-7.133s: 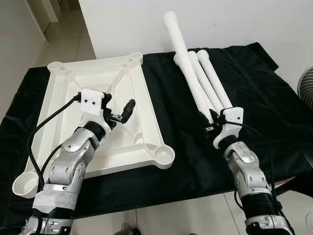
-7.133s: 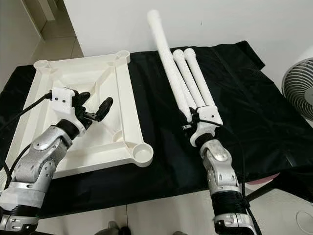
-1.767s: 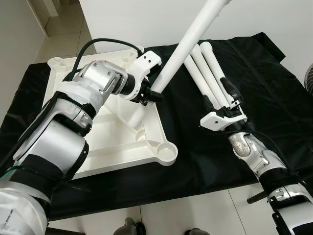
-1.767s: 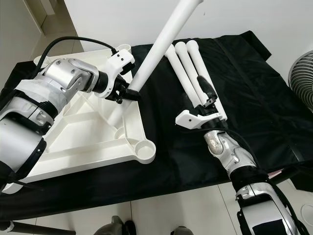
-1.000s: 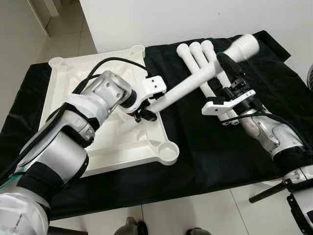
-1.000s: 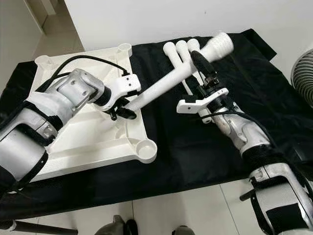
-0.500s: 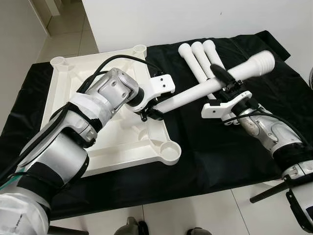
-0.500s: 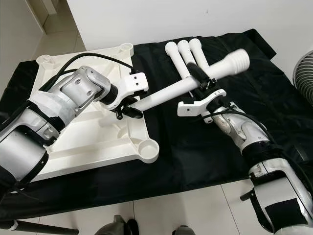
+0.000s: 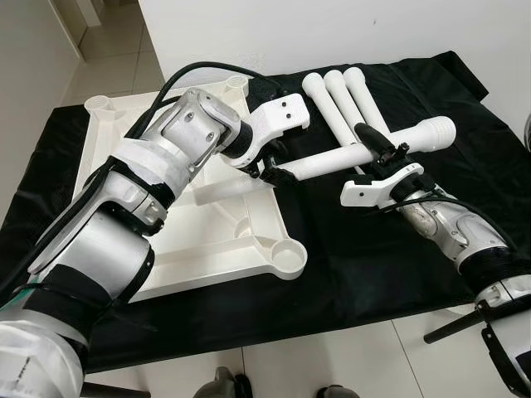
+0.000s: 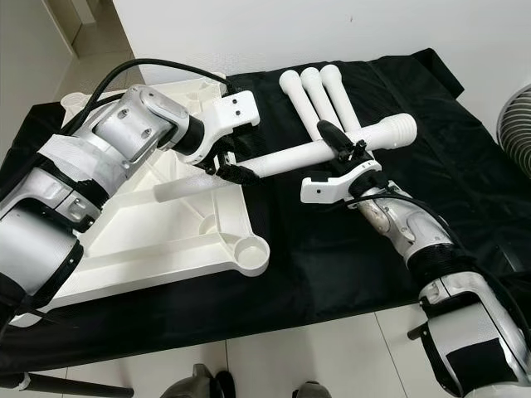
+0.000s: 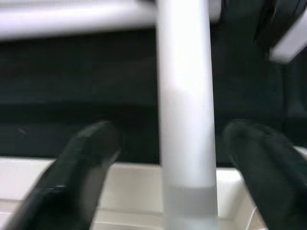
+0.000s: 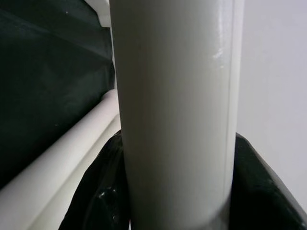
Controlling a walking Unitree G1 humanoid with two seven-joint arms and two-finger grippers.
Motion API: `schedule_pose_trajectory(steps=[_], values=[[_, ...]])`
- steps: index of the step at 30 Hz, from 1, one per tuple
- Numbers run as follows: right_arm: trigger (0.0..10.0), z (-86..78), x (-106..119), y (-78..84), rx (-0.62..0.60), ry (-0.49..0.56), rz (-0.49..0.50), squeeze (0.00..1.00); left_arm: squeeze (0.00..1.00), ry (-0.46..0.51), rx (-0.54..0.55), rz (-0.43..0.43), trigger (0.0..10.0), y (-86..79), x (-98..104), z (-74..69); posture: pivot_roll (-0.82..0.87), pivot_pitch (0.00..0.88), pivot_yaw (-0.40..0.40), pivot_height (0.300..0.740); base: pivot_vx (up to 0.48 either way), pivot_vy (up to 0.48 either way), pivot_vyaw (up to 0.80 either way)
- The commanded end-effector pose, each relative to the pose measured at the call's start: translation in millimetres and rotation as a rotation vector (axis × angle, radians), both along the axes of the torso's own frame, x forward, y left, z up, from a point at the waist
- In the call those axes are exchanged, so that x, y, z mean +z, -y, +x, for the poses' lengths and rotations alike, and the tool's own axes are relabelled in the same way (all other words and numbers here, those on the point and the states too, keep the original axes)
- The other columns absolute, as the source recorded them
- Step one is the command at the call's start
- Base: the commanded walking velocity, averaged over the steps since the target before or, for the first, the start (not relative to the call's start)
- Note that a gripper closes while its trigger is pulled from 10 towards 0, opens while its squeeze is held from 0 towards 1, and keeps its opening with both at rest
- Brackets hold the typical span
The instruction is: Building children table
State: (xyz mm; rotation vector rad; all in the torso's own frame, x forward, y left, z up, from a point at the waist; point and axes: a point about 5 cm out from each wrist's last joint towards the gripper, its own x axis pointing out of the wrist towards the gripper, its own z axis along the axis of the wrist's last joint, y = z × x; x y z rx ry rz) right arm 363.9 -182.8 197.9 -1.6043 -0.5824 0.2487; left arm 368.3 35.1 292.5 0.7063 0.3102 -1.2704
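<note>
The leg (image 9: pixel 365 152) hangs nearly level above the black cloth (image 9: pixel 348 249), its long axis running from the tabletop (image 9: pixel 207 240) on the robot's left out to the right. The right gripper (image 9: pixel 377 151) clamps it mid-shaft. The left gripper (image 9: pixel 270 170) straddles the near end, fingers (image 11: pixel 81 163) wide and clear of the leg, so the right arm alone carries it.

Head views bright, even, sharp; soft shadows. Left wrist view blurred, dim. Right wrist view close, slight glare.
</note>
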Motion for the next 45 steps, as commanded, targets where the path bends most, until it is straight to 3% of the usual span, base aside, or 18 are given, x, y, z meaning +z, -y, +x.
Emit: schedule_pose_trajectory(steps=[1, 2, 3, 4, 5, 11, 13, 16, 17, 20, 22, 26, 28, 30, 31, 38, 41, 45], values=[[10.0, 0.1, -5.9, 1.1, -0.021, -0.035, 0.045, 0.00, 1.00, -0.040, -0.064, -0.039, 10.0, -1.6, 17.0, -3.4, -0.08, 0.092, 0.133, 0.740, 0.000, 0.000, 0.00], [10.0, 0.2, -7.9, 2.1, -0.033, -0.048, 0.060, 0.00, 1.00, -0.034, -0.060, -0.066, 10.0, -2.7, 24.4, -3.0, -0.08, 0.092, 0.133, 0.740, 0.000, 0.000, 0.00], [10.0, 0.1, -9.4, 3.0, -0.043, -0.055, 0.071, 0.00, 0.59, -0.029, -0.060, -0.092, 10.0, -4.2, 31.2, -2.9, -0.08, 0.092, 0.133, 0.740, 0.000, 0.000, 0.00], [10.0, 0.1, -9.4, 3.0, -0.043, -0.055, 0.071, 0.00, 0.59, -0.029, -0.060, -0.092, 10.0, -4.2, 31.2, -2.9, -0.08, 0.092, 0.133, 0.740, 0.000, 0.000, 0.00], [10.0, 0.1, -11.8, 6.0, -0.066, -0.072, 0.098, 0.00, 0.00, -0.015, -0.041, -0.132, 10.0, -7.3, 40.2, -1.4, -0.08, 0.087, 0.131, 0.740, 0.000, 0.000, 0.00], [10.0, -1.4, -22.2, 14.5, -0.130, -0.137, 0.199, 0.00, 0.00, 0.023, 0.032, -0.286, 10.0, -18.9, 63.0, 3.6, -0.08, 0.083, 0.128, 0.740, 0.000, 0.000, 0.00], [10.0, -2.4, -26.9, 20.2, -0.170, -0.169, 0.289, 0.00, 0.00, 0.021, 0.112, -0.408, 10.0, -32.7, 73.6, 8.4, -0.09, 0.080, 0.129, 0.740, 0.000, 0.000, 0.00], [10.0, -2.7, -27.9, 22.2, -0.185, -0.181, 0.338, 0.00, 0.00, 0.018, 0.144, -0.468, 10.0, -40.0, 77.9, 10.3, -0.09, 0.080, 0.129, 0.740, 0.000, 0.000, 0.00], [10.0, -3.7, -27.7, 24.8, -0.198, -0.192, 0.440, 0.00, 0.00, 0.015, 0.210, -0.570, 10.0, -57.4, 80.1, 13.7, -0.10, 0.082, 0.131, 0.740, 0.000, 0.000, 0.00], [10.0, -3.9, -26.7, 25.6, -0.202, -0.189, 0.477, 0.00, 0.00, 0.019, 0.242, -0.607, 10.0, -64.4, 79.6, 15.5, -0.10, 0.082, 0.131, 0.740, 0.000, 0.000, 0.00], [10.0, -4.1, -23.3, 27.8, -0.214, -0.192, 0.597, 0.00, 0.00, 0.036, 0.333, -0.689, 10.0, -81.9, 74.9, 21.4, -0.11, 0.087, 0.126, 0.740, 0.000, 0.000, 0.00], [10.0, -4.3, -21.4, 28.6, -0.216, -0.195, 0.655, 0.00, 0.00, 0.039, 0.385, -0.729, 10.0, -89.9, 71.7, 24.6, -0.11, 0.090, 0.125, 0.740, 0.000, 0.000, 0.00], [10.0, -3.7, -12.5, 29.9, -0.212, -0.197, 0.797, 0.00, 0.00, 0.025, 0.481, -0.804, 10.0, -105.4, 62.3, 29.8, -0.11, 0.095, 0.124, 0.740, 0.000, 0.000, 0.00], [10.0, -3.1, -5.8, 30.7, -0.202, -0.187, 0.857, 0.00, 0.00, 0.006, 0.513, -0.837, 10.0, -109.9, 59.0, 30.8, -0.11, 0.098, 0.123, 0.740, 0.000, 0.000, 0.00], [10.0, -1.3, 9.4, 32.7, -0.183, -0.177, 0.951, 0.00, 0.00, -0.047, 0.523, -0.901, 10.0, -110.0, 53.7, 29.9, -0.10, 0.103, 0.119, 0.740, 0.000, 0.000, 0.00], [10.0, 1.4, 29.0, 36.9, -0.165, -0.153, 1.025, 0.00, 0.00, -0.114, 0.517, -0.965, 10.0, -104.4, 47.0, 28.7, -0.10, 0.109, 0.117, 0.740, 0.000, 0.000, 0.00], [10.0, 3.6, 50.2, 34.3, -0.101, -0.146, 1.129, 0.00, 0.00, -0.156, 0.496, -1.024, 10.0, -93.9, 41.8, 25.2, -0.10, 0.109, 0.117, 0.740, 0.000, 0.000, 0.00], [10.0, 4.8, 64.3, 29.4, -0.046, -0.170, 1.217, 0.00, 0.00, -0.171, 0.470, -1.013, 10.0, -79.3, 31.1, 20.7, -0.09, 0.113, 0.112, 0.740, 0.000, 0.000, 0.00]])
